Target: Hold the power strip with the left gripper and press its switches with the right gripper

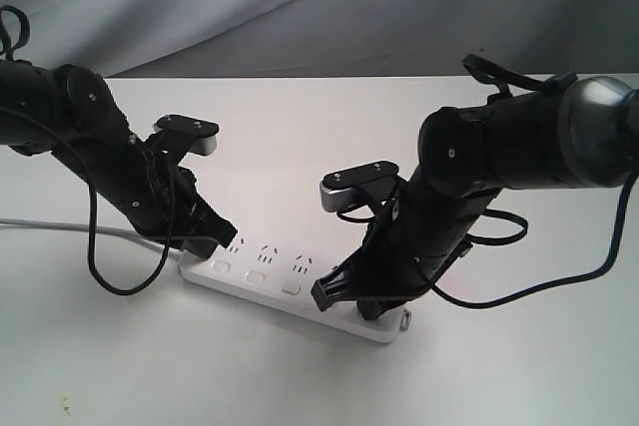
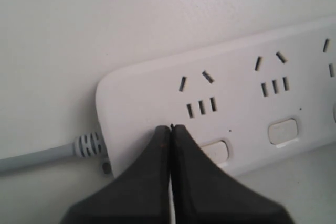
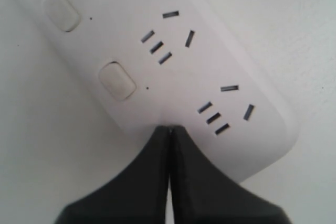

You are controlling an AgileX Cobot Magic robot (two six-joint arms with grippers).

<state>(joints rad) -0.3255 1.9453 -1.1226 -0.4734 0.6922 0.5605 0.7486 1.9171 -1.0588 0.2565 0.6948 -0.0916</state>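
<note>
White table [image 1: 300, 127], power strip [image 1: 270, 266] flat on it. Left gripper [image 2: 170, 127] closed, empty, tip pinning strip's cord end. Right gripper [image 3: 169, 128] closed, tip at strip's far-end button. Other switches [image 3: 116, 80] probably still to press.

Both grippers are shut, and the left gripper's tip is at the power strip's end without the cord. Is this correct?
Not quite. The left gripper is at the power strip's cord end; the left wrist view shows the grey cord leaving beside it. The rest holds.

power strip [image 1: 262, 268] flat on table [image 1: 319, 132]
</note>
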